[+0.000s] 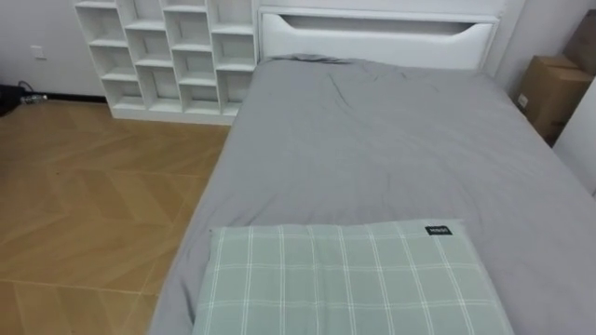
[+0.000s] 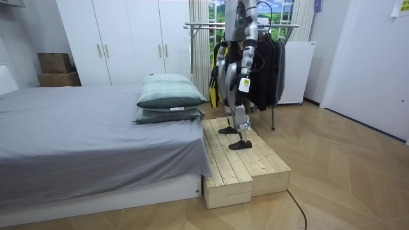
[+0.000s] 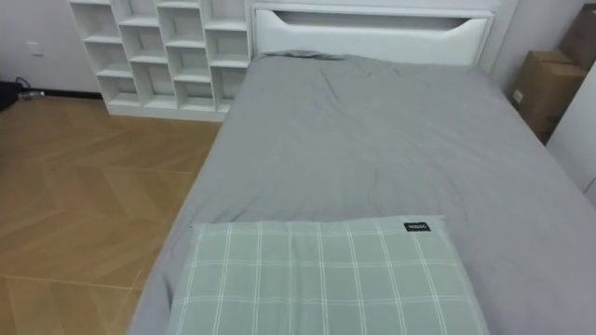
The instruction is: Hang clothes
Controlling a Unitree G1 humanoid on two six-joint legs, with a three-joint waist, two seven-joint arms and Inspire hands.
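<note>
The grey-sheeted bed [image 1: 391,158] is stretching away from the robot to a white headboard [image 1: 372,37], its sheet lying flat with a few soft creases. Along the bed's left edge, wooden floor [image 1: 84,205] is lying open all the way to a white shelf unit [image 1: 168,56] standing against the far wall. On the right the sheet is running out of the eye views, with a cardboard box [image 1: 549,88] sitting just past the far right corner.

In the room view the robot is standing upright on a low wooden platform [image 2: 243,169] that is butting against the pillow end of the bed. It is facing along the mattress, with its feet set back from the platform's front edge. Wide bare floor is lying open around the platform on the room view's right and towards the camera.

Just behind the robot a clothes rack [image 2: 198,26] is standing, and the dark clothes [image 2: 267,70] are hanging from its rail, close to the robot's back. A checked green pillow [image 1: 345,279] is lying on the near end of the bed, directly below the robot's gaze, on top of a second one.

The left hand [image 2: 245,83] is hanging at the robot's side nearest the camera, and the right hand [image 2: 219,69] is showing on the far side against the rack. The right hand is fully open, but I cannot tell whether it is holding anything. The left hand is not holding anything, though I cannot tell how far it is opening.
</note>
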